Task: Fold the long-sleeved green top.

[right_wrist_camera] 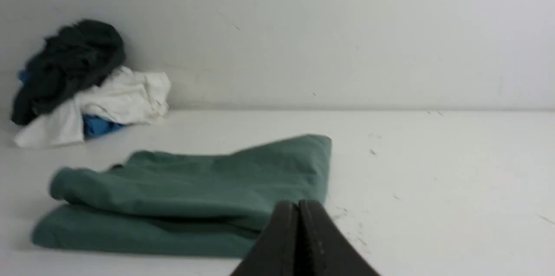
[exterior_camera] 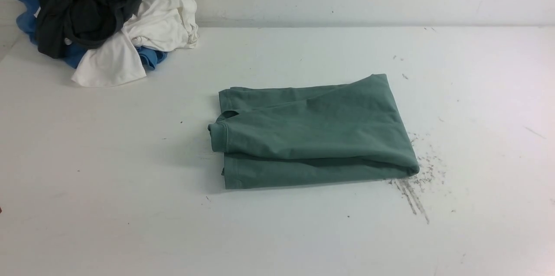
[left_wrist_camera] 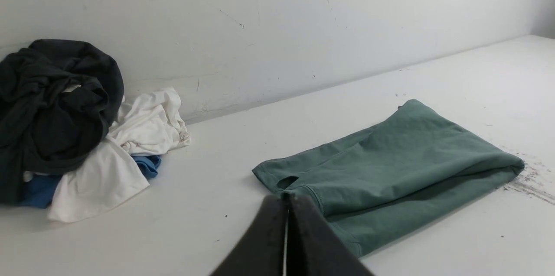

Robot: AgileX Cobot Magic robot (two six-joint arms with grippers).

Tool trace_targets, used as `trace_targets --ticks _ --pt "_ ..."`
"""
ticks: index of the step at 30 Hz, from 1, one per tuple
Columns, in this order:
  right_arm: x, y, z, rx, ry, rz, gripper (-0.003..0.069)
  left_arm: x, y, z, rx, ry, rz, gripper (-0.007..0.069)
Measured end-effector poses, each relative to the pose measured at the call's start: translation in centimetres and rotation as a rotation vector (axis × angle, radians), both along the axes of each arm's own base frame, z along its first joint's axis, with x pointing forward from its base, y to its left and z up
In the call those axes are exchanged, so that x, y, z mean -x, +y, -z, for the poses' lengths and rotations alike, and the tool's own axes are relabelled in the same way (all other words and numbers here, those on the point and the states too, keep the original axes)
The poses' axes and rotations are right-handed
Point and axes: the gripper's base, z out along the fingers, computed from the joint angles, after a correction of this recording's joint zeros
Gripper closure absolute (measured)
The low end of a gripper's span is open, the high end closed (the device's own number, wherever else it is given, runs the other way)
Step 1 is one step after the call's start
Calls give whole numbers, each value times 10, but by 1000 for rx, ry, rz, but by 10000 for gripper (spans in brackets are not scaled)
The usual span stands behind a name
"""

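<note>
The green long-sleeved top point(exterior_camera: 312, 133) lies folded into a compact rectangle in the middle of the table, a rolled fold on its left end. It also shows in the left wrist view point(left_wrist_camera: 390, 167) and the right wrist view point(right_wrist_camera: 190, 193). Neither arm appears in the front view. My left gripper point(left_wrist_camera: 286, 198) is shut, empty, its tips in front of the top's near corner. My right gripper point(right_wrist_camera: 298, 204) is shut too, holding nothing, hanging before the top's right end.
A heap of black point(exterior_camera: 82, 3), white point(exterior_camera: 143, 33) and blue point(exterior_camera: 26, 16) garments sits at the table's far left corner against the wall. Dark scuff marks point(exterior_camera: 416, 189) streak the white table point(exterior_camera: 130, 180) by the top's right front corner.
</note>
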Motion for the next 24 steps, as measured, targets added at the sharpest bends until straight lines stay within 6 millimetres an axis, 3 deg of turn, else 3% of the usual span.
trace_targets --ticks 6,24 --pt "-1 -10 24 97 180 174 673 0 0 0 0 1 0 631" --pt "-1 -14 24 68 194 237 673 0 0 0 0 1 0 631"
